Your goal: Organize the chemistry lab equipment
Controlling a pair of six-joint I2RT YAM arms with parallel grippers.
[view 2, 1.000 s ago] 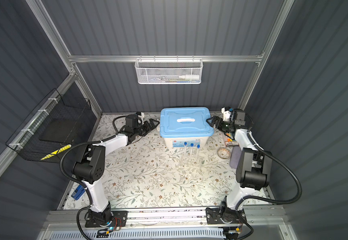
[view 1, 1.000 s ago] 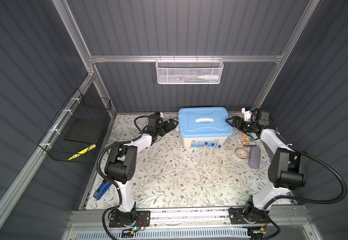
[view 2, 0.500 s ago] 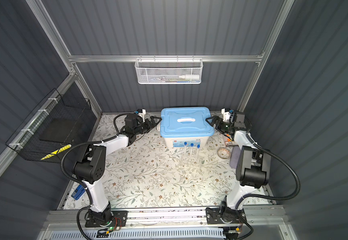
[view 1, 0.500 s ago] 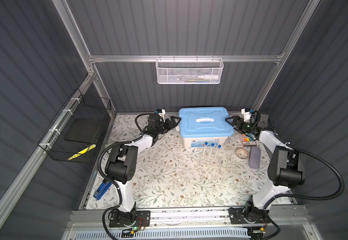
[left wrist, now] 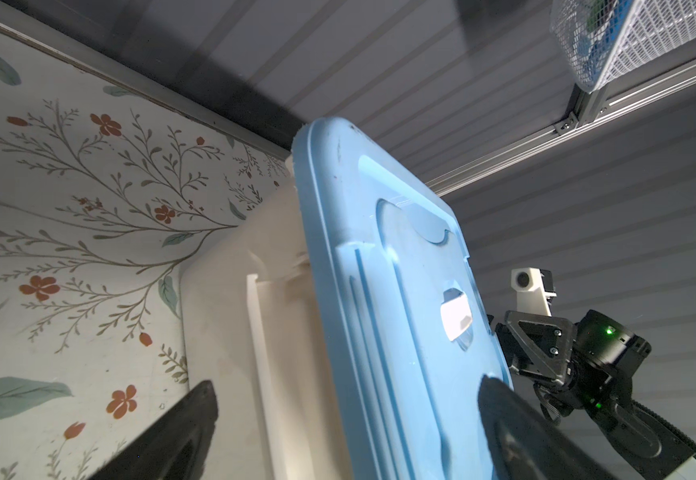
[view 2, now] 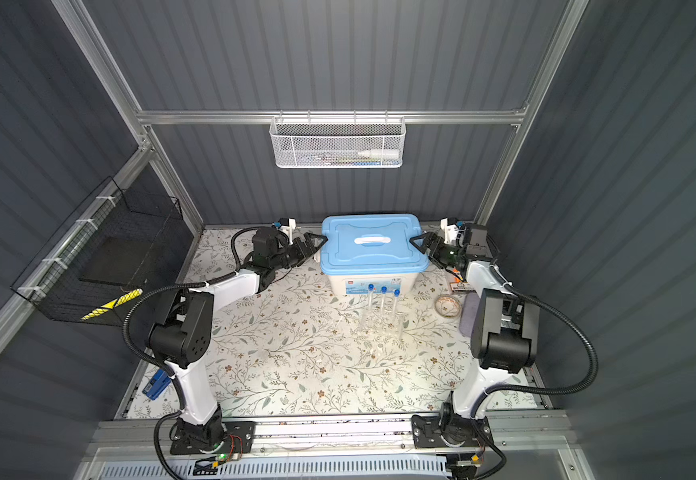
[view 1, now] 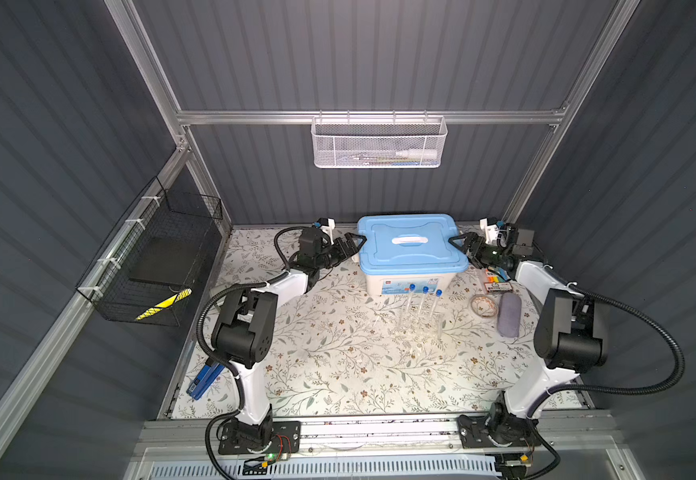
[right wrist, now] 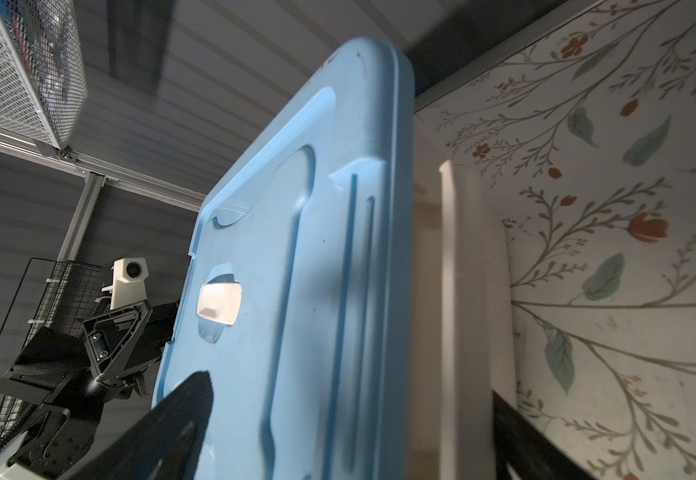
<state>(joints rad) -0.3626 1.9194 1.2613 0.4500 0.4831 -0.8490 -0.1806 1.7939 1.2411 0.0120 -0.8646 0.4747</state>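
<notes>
**Lab tubes wait as both arms close in on the storage box.** Three blue-capped test tubes (view 1: pixel 423 301) stand upright in their clear rack (view 1: pixel 419 328) on the floral tablecloth (view 1: pixel 338 365). Their caps are up and their long axes vertical. In both top views you see the row running side to side just in front of the storage box (view 1: pixel 379 276). Near the rack, toward the right arm, lies a small round dish (view 1: pixel 483 305).

Your left gripper (view 1: pixel 359 245) and right gripper (view 1: pixel 456 245) meet the box from opposite ends. Each has its jaws spread wide astride the rim of the pale blue lid (view 1: pixel 410 257). In the left wrist view one dark finger (left wrist: pixel 180 428) hangs beside the box's cream wall and its partner hangs over the lid's top. The right wrist view shows the same of that arm's fingers (right wrist: pixel 172 424). Neither gripper holds anything, and you cannot tell whether any fingertip touches the plastic.

The lid is smooth moulded plastic with rounded corners and raised ribs, and a white handle (view 1: pixel 408 240) sits in a recess. The tubes and rack are glassy and see-through, hard to pick out against the print.
</notes>
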